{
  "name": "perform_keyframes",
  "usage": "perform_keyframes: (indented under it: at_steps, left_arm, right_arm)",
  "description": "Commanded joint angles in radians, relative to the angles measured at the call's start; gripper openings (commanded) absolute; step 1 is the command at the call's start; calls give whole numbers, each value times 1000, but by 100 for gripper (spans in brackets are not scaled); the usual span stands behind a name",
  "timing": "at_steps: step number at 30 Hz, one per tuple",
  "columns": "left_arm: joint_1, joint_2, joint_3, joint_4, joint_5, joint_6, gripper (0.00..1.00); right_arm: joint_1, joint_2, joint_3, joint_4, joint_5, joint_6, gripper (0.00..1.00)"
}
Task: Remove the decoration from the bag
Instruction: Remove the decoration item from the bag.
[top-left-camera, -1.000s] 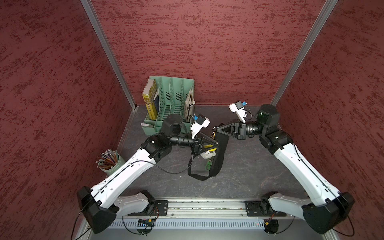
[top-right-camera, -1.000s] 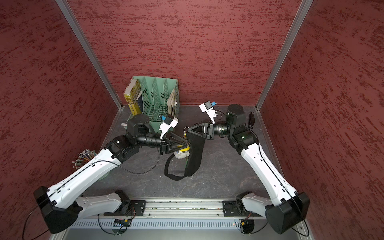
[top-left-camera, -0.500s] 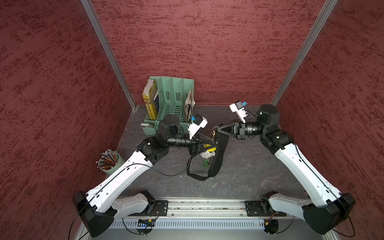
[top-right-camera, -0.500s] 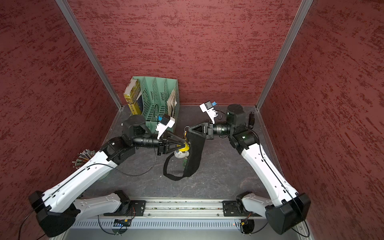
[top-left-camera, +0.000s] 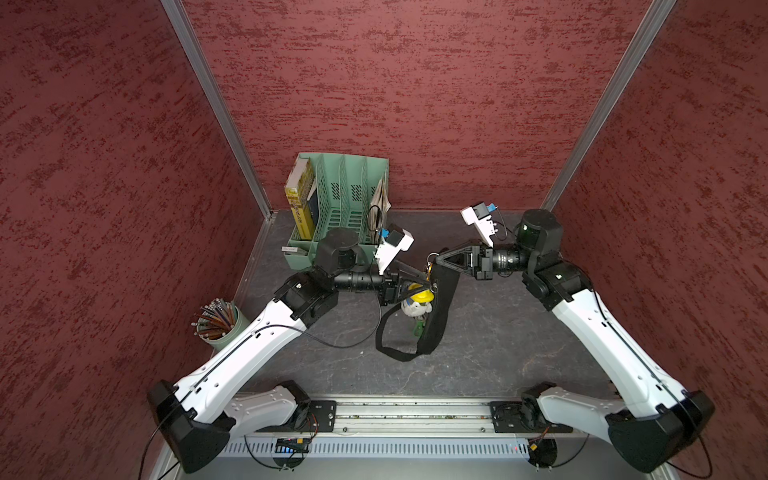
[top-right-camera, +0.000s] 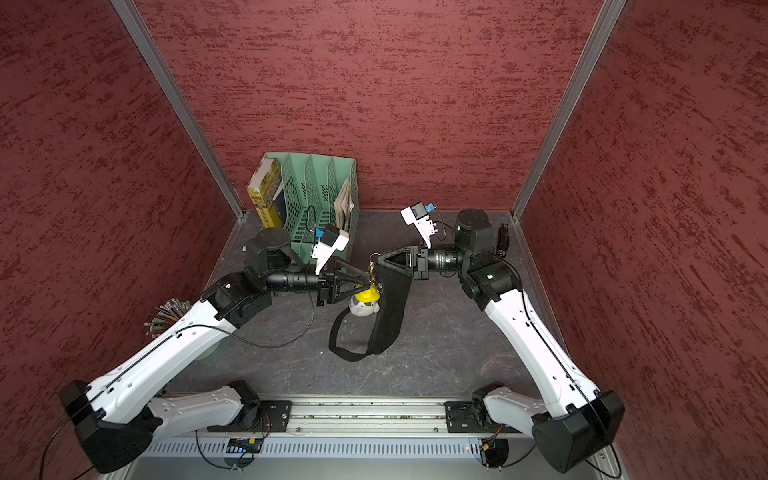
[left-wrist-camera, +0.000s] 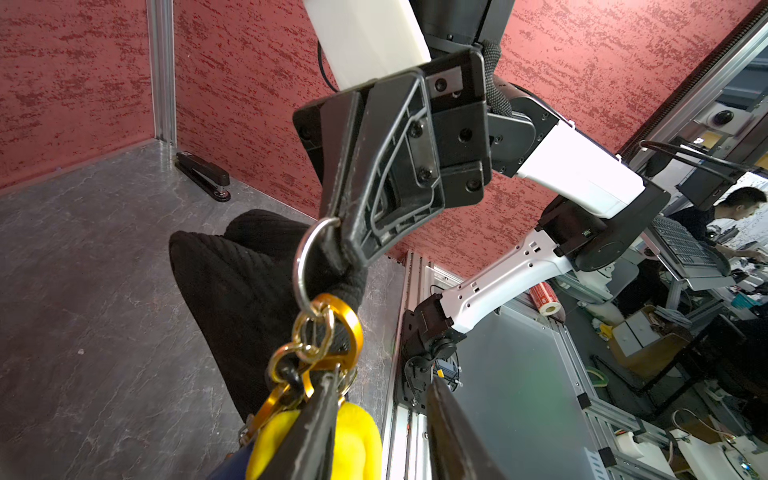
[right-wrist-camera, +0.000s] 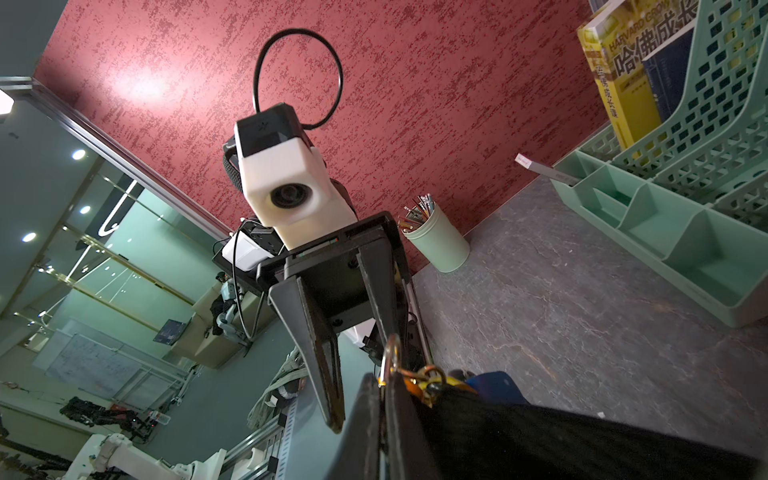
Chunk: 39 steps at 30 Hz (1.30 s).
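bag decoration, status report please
Right tool shut on bag corner, bag hanging. Left tool open at the gold clip; decoration not yet off. Nothing in the way.

Both top views look steeply down from above the front rail onto the whole walled table (top-left-camera: 498, 332); the left wrist view looks close along its fingers toward the right gripper (left-wrist-camera: 345, 245); the right wrist view faces back at the left gripper (right-wrist-camera: 361, 353); both wrist views share the bag (left-wrist-camera: 232, 282).

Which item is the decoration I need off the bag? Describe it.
Find the black bag hanging mid-table from the right end effector. At its upper corner, gold rings carry the decoration: a small white plush in a yellow hat, the only bright thing there.
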Motion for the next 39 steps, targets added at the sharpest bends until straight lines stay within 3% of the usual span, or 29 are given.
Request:
perform_keyframes:
  at_steps: [1, 10, 18, 22, 27, 31, 39]
  left_arm:
    - [2, 24, -14, 67, 41, -29, 40]
    - [4, 65, -14, 119, 26, -51, 50]
    - [15, 82, -15, 186, 20, -91, 52]
    - [35, 83, -16, 192, 14, -108, 60]
    - [42, 75, -11, 168, 14, -94, 60]
    - [42, 72, -18, 201, 83, -116, 58]
    - [42, 48, -53, 289, 208, -180, 45]
  right_arm:
    - [8, -31, 44, 74, -7, 22, 0]
    - [7, -41, 31, 158, -25, 95, 0]
    - [7, -56, 17, 205, -39, 132, 0]
    - [7, -55, 16, 217, -50, 145, 0]
    - [8, -52, 19, 206, -52, 135, 0]
    - [8, -47, 19, 210, -49, 132, 0]
    - [8, -41, 20, 212, -59, 112, 0]
